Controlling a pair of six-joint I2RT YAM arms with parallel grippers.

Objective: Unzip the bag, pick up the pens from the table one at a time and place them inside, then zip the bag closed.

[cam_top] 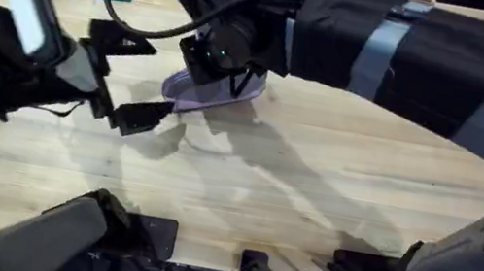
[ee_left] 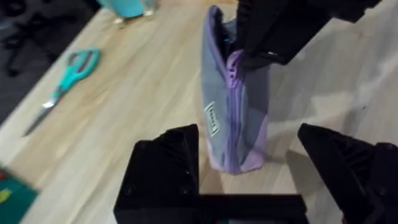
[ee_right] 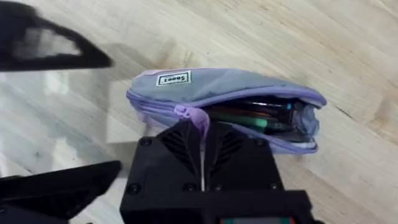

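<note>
Soft lavender bag (ee_right: 224,87), half unzipped, pens (ee_right: 261,115) inside; likely light and floppy. Right claw (ee_right: 202,134) pinches its zipper pull; left claw (ee_left: 249,165) gapes empty nearby.

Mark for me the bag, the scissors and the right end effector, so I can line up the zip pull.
bag (ee_right: 224,84): right wrist view, on its grey-lavender side panel above the half-open zipper.
scissors (ee_left: 78,65): left wrist view, on the teal handles.
right end effector (ee_right: 202,140): right wrist view, where its closed fingers meet at the zipper.

overhead looks down; both wrist views share the bag (ee_left: 235,106).
</note>
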